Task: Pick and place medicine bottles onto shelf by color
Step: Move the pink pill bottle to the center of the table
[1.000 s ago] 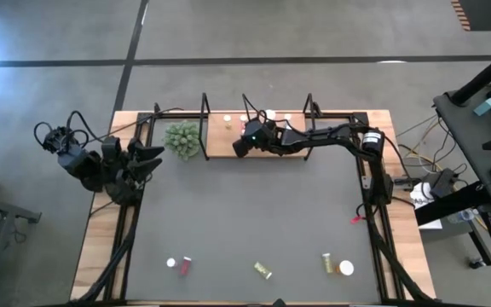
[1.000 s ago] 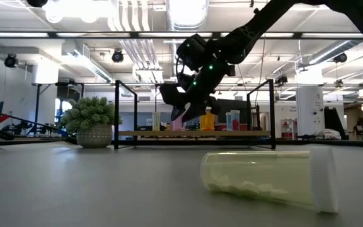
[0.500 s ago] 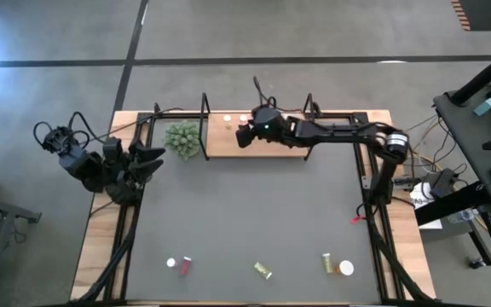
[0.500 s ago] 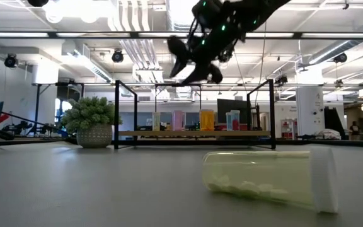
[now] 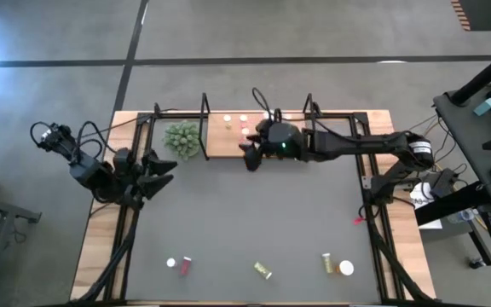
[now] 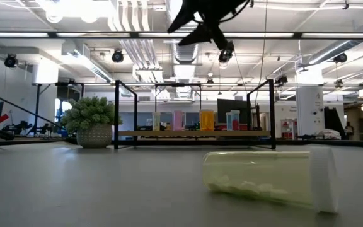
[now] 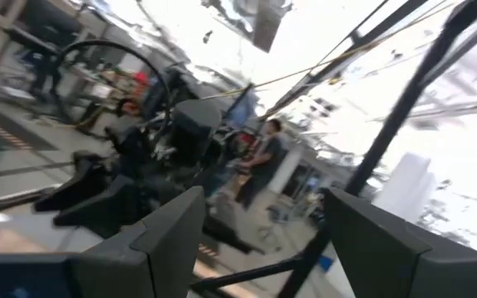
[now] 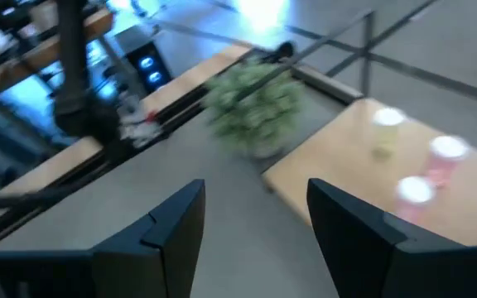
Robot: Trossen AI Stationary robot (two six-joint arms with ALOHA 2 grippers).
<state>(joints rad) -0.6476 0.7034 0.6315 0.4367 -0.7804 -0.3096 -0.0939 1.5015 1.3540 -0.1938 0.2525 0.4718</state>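
The shelf (image 5: pixel 254 135) stands at the far edge of the counter (image 5: pixel 245 213), a light wooden board with black uprights at its short ends. Several small bottles (image 5: pixel 245 120) stand upright on it from its left part across to its right; in the low view they line up in a row (image 6: pixel 194 120), pale, pink, orange and a bluish one. In the right wrist view a yellowish bottle (image 8: pixel 385 132) and two pink ones (image 8: pixel 445 159) stand close together on the board.

More bottles lie near the front edge of the counter, well apart from the shelf: a red one (image 5: pixel 186 265) beside a white cap (image 5: pixel 170 263), a yellow-green one (image 5: pixel 263 270), and another yellow-green one (image 5: pixel 326 262) next to a white cap (image 5: pixel 346 268). One pale yellow-green bottle (image 6: pixel 263 176) lies on its side close to the low camera.

The right claw (image 5: pixel 250 159) hangs raised over the front edge of the shelf, fingers parted and grasping nothing. A green plant (image 5: pixel 182 139) sits just left of the shelf. The left claw (image 5: pixel 162 164) waits at the counter's left edge, released and holding nothing.
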